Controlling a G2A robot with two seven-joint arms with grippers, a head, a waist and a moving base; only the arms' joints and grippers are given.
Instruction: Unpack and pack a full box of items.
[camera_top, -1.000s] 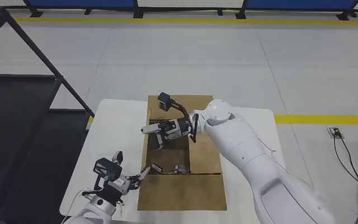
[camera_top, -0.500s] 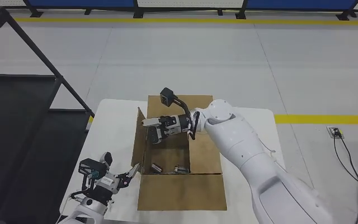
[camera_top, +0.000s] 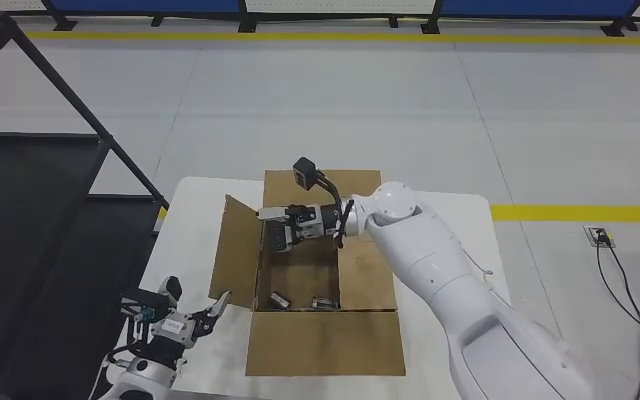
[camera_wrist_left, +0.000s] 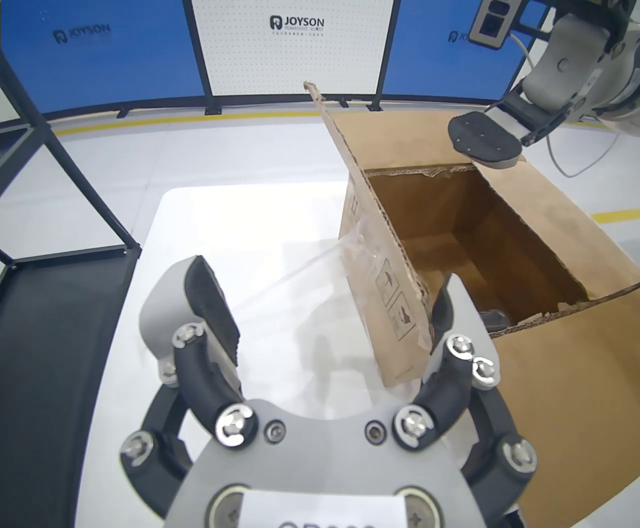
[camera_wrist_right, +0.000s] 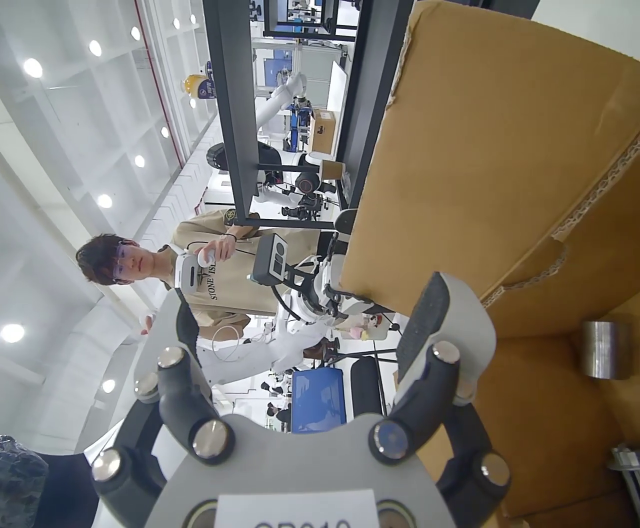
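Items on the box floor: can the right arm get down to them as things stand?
Likely yes: the right gripper hangs open above the box, whose flaps are opened outward, and nothing covers the items.

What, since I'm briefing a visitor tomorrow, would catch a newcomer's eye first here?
The open cardboard box in the middle of the white table, its left flap splayed outward. The right gripper hangs open over its opening, and a few small metal parts lie at its bottom.

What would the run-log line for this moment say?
left gripper: open, beside tilted left flap of brown cardboard box | right gripper: open, over box opening | box: flaps open, small metal cylinder inside
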